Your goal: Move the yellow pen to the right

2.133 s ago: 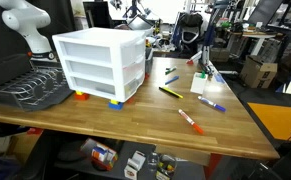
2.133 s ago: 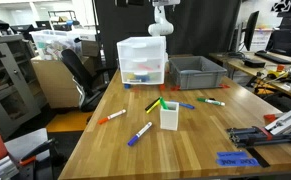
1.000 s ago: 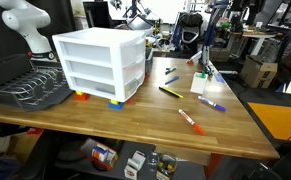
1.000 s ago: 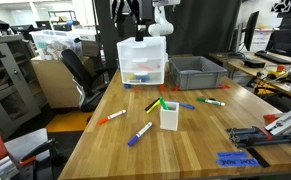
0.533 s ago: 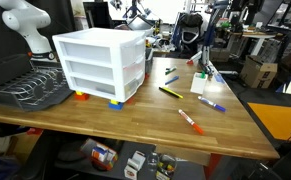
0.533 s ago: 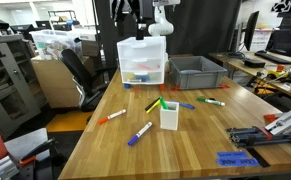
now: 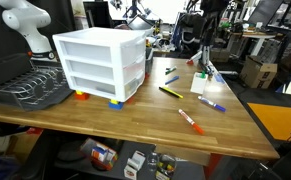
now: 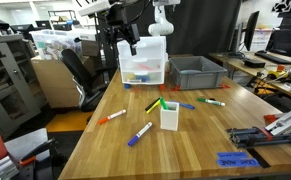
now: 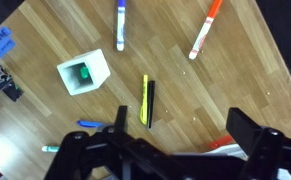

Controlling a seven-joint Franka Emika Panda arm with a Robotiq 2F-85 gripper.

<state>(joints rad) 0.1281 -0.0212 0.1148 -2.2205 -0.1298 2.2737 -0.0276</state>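
Wrist view: the gripper [image 9: 177, 118] hangs spread wide, empty. At its ten o'clock lies the yellow pen [image 9: 144, 100], beside a dark pen [image 9: 151, 104].

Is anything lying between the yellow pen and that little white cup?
No. In the wrist view, the stretch of wooden table between the yellow pen and the white cup is bare.

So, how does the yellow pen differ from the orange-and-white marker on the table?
The yellow pen is slim and yellow; the orange-and-white marker is thicker, in two colours. In the wrist view the yellow pen lies close beside a thin dark pen, while the marker lies alone at another angle. Both lie flat on the wooden table.
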